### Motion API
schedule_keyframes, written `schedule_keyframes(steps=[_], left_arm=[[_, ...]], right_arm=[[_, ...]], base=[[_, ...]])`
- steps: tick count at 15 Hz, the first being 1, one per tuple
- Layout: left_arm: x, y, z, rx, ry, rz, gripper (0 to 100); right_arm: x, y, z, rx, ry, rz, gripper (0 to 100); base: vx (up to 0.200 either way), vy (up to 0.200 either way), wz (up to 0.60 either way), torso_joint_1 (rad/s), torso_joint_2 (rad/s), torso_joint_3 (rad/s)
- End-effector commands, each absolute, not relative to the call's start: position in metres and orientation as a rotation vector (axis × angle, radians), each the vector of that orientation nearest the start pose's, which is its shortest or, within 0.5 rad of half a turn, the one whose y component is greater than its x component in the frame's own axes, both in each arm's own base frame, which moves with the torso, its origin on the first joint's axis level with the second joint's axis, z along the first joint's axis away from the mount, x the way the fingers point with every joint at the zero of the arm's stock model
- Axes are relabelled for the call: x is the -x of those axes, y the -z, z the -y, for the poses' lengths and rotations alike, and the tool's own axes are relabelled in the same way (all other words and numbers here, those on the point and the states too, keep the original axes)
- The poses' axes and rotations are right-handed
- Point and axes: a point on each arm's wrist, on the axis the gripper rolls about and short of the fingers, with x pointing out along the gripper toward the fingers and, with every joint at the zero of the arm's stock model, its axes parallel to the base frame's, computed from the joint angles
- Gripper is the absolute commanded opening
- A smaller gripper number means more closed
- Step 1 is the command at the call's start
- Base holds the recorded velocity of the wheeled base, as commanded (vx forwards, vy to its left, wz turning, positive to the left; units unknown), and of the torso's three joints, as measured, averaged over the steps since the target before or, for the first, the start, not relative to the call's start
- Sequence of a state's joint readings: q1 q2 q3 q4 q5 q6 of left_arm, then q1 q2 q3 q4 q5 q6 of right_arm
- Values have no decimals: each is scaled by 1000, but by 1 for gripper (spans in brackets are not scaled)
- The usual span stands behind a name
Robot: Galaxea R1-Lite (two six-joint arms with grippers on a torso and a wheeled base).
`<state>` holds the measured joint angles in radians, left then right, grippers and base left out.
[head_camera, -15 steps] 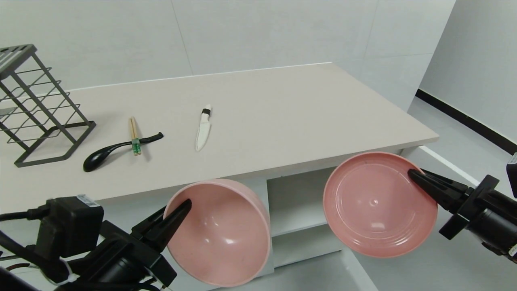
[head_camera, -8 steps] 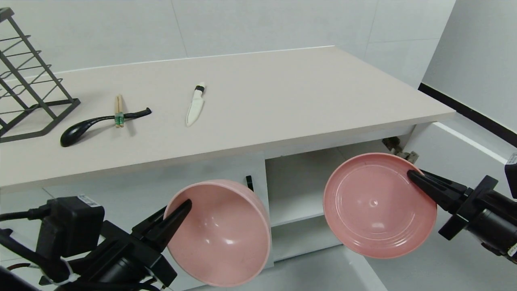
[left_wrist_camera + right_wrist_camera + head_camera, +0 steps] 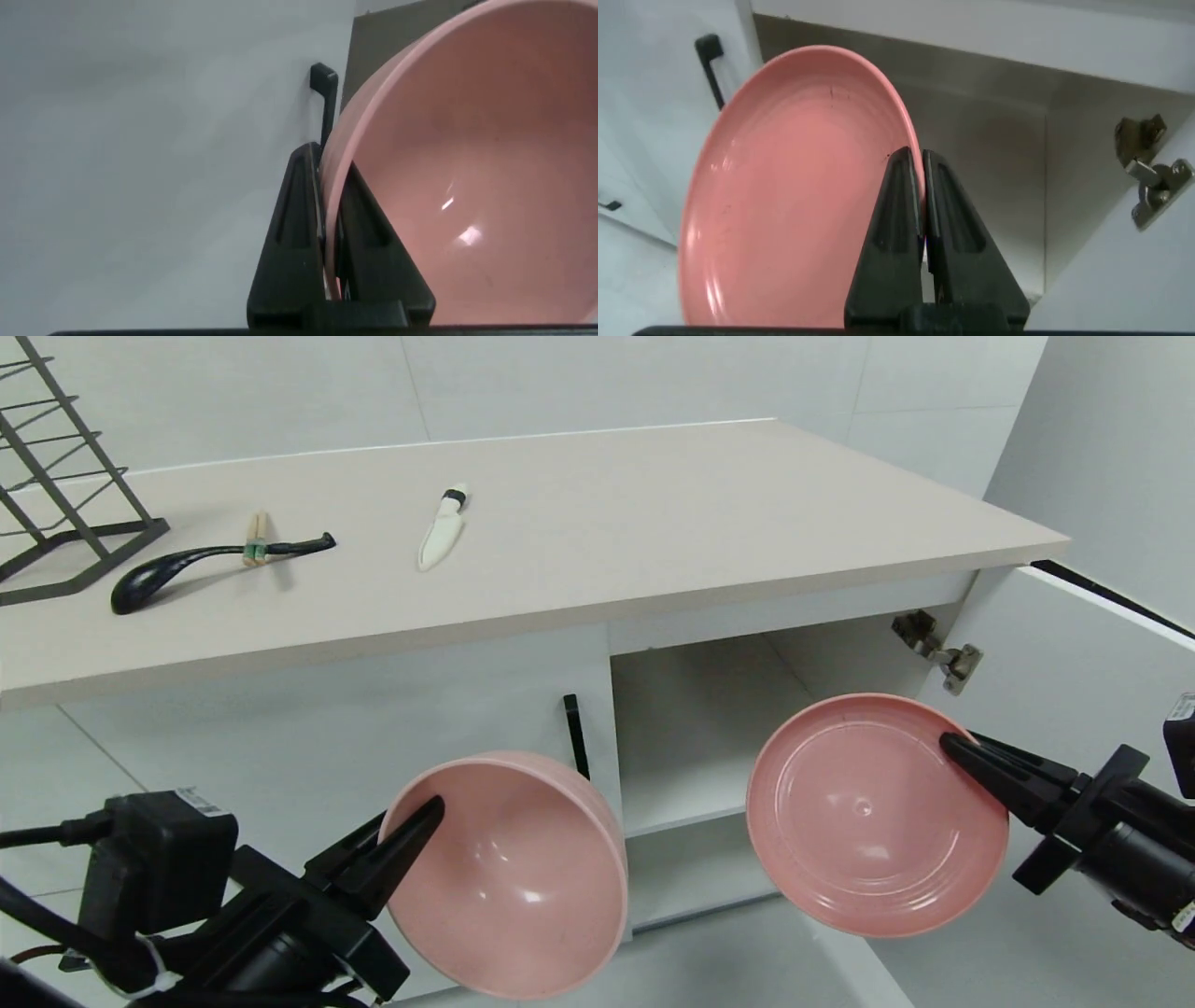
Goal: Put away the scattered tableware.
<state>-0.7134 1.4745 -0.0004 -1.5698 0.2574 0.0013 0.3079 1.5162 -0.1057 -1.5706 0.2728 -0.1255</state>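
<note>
My left gripper (image 3: 425,817) is shut on the rim of a pink bowl (image 3: 523,887), held tilted low in front of the closed left cabinet door (image 3: 327,719); the same bowl (image 3: 467,187) is clamped by its rim between my left gripper (image 3: 329,187). My right gripper (image 3: 954,747) is shut on the rim of a pink plate (image 3: 868,812), held on edge before the open cabinet compartment (image 3: 700,728); the plate (image 3: 794,187) and right gripper (image 3: 912,163) face that opening. On the countertop (image 3: 653,523) lie a black spoon (image 3: 177,569), chopsticks (image 3: 254,539) and a white knife (image 3: 439,532).
A dark wire rack (image 3: 56,476) stands at the counter's far left. The right cabinet door (image 3: 1083,663) is swung open with its hinge (image 3: 938,653) exposed. A black handle (image 3: 577,737) sits on the left door. A shelf (image 3: 691,803) divides the compartment.
The head view has dropped, so the counter rose in frame and the open cabinet came into sight. Both grippers keep their hold and place in the picture.
</note>
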Motion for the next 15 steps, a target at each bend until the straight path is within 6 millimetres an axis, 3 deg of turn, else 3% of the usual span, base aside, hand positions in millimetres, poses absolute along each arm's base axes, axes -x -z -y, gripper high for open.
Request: schedule_keyframes(steps=[1, 5, 7, 9, 12, 15], left_arm=[[-128, -141, 104, 40, 460, 80, 0], [-129, -139, 106, 35, 463, 69, 0], [-129, -138, 106, 34, 463, 67, 0], [-129, -138, 106, 33, 463, 68, 0], [-129, -140, 105, 39, 463, 75, 0], [-129, -140, 105, 39, 463, 75, 0]], right_arm=[[-178, -150, -63, 120, -573, 170, 0], [-200, -125, -71, 122, -583, 46, 0], [-214, -112, -85, 122, -624, -2, 0], [-223, -101, -96, 124, -659, -42, 0], [-230, -96, -100, 125, -663, -51, 0], [-235, -77, -102, 128, -668, -129, 0]], base=[[0, 0, 0, -66, 276, 56], [0, 0, 0, -13, 159, 39], [0, 0, 0, 0, 0, 0], [0, 0, 0, 0, 0, 0], [0, -200, 0, 1, 2, 38], [0, 0, 0, 0, 0, 0]])
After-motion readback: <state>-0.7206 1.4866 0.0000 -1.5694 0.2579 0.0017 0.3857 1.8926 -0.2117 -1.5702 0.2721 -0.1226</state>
